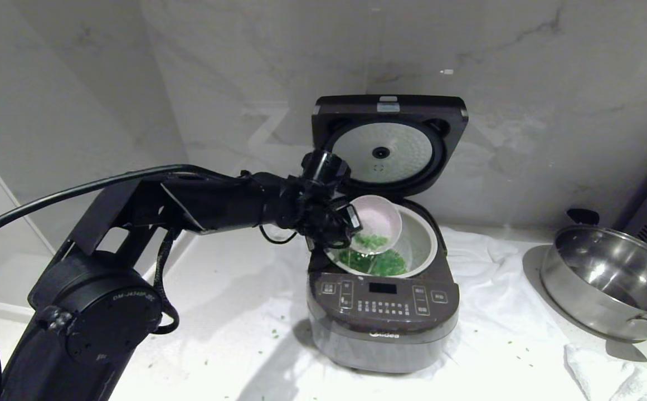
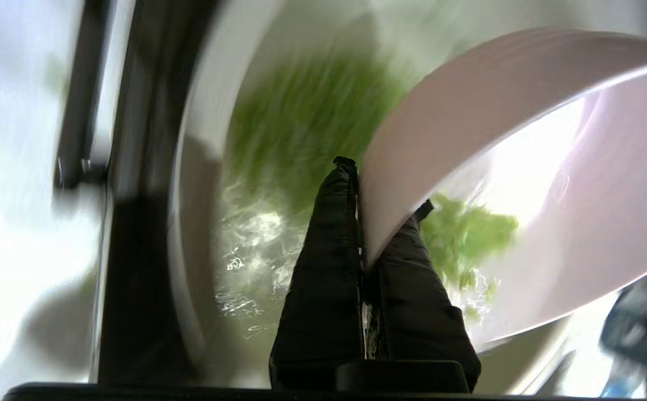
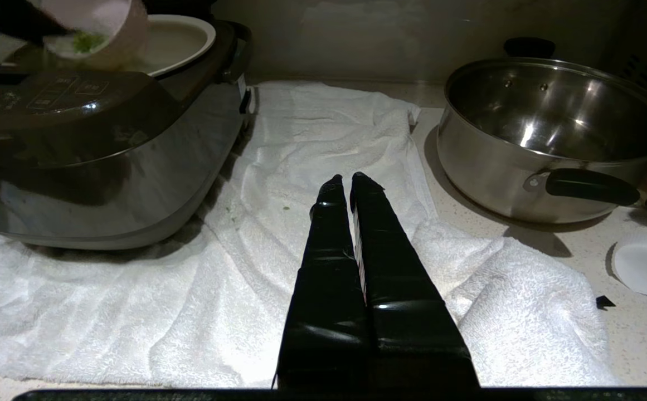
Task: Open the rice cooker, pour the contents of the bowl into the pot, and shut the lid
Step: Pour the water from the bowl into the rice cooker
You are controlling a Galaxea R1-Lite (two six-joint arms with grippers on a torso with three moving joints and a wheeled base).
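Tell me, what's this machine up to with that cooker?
It's tipping a small pink bowl over the open rice cooker, so green chopped bits slide into the white pot; plenty already lie there. The left gripper pinches the bowl's rim between its fingers. The lid stands upright at the back. The right gripper rests shut over the white towel, beside a steel pan.

One rice cooker [image 1: 383, 303], one lid [image 1: 388, 143] raised, one pot [image 1: 426, 242] inside. One bowl [image 1: 378, 221]. One steel pan [image 1: 607, 281] with black handles. One white towel [image 3: 312, 223] on tabletop [image 3: 635, 334]. Two grippers: left gripper [image 2: 382, 192], right gripper [image 3: 350, 179].
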